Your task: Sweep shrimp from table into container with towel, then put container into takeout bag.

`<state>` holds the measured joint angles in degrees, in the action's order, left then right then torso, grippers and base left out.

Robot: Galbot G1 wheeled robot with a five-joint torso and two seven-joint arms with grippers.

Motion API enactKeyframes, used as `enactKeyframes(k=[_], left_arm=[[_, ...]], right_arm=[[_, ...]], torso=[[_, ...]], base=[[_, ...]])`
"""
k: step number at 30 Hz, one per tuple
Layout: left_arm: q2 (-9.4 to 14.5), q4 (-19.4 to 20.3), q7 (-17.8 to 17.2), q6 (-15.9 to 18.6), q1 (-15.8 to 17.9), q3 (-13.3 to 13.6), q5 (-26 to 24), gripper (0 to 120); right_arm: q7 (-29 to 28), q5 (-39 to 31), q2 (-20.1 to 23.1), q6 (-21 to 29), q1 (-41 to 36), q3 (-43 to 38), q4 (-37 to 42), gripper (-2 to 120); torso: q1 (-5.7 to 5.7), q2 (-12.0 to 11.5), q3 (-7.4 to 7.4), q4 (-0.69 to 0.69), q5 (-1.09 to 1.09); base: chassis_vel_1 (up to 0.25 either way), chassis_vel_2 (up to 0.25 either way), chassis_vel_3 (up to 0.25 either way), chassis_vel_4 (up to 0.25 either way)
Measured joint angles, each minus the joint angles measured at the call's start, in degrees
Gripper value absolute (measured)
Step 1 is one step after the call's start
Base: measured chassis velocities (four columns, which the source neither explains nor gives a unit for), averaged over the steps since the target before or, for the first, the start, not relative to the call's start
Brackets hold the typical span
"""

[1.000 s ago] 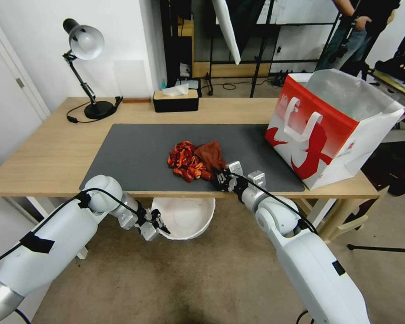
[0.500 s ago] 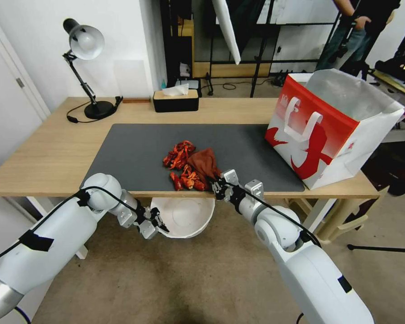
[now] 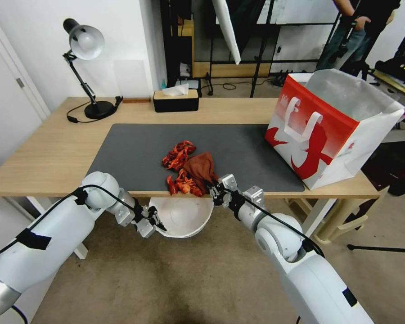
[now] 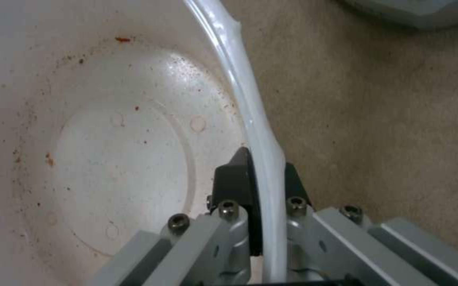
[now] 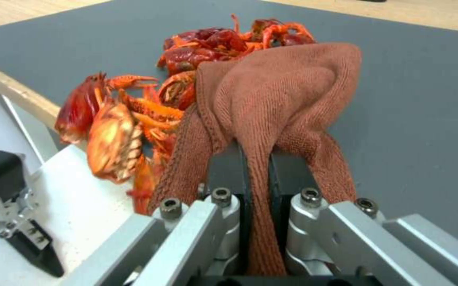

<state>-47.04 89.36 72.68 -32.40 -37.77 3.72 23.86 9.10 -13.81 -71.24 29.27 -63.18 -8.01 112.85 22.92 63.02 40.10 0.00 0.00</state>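
The right gripper (image 3: 217, 189) sits at the near edge of the tabletop (image 3: 45, 153), clenched on the towel (image 3: 201, 167); in the right wrist view a fold of the rust-brown cloth is pinched between its two black pads (image 5: 288, 169), and the rest of the cloth bunches forward onto the dark grey mat (image 3: 135, 148). The shrimp (image 3: 180, 168) lie on the mat, touching the towel on its left side. One cluster lies farther from the edge, and a second cluster lies right at the near edge of the tabletop, directly above the container (image 3: 184, 218). The left gripper (image 3: 154, 219) holds the container below the tabletop edge, over the carpeted floor, with the open side tilted up toward the edge. In the left wrist view the gripper pads (image 4: 237, 174) grasp the thin white rim, one pad inside and one outside. The inside of the container shows small reddish specks. The takeout bag (image 3: 333, 126) stands upright and open at the right end of the tabletop, well apart from the shrimp. A desk lamp (image 3: 83, 49) and a black tissue box (image 3: 175, 100) stand along the far side.
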Motion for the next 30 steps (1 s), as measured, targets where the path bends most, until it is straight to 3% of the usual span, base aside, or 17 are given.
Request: enactKeyframes(k=[30], left_arm=[[0.95,0.6,0.15,0.01,0.14,0.18,-0.23,0]], right_arm=[[3.2,2.88,1.66,-1.31,-6.69,-0.84,4.97,4]], torso=[[0.0,-0.01,0.0,0.0,0.0]], base=[[0.0,0.0,0.0,0.0]])
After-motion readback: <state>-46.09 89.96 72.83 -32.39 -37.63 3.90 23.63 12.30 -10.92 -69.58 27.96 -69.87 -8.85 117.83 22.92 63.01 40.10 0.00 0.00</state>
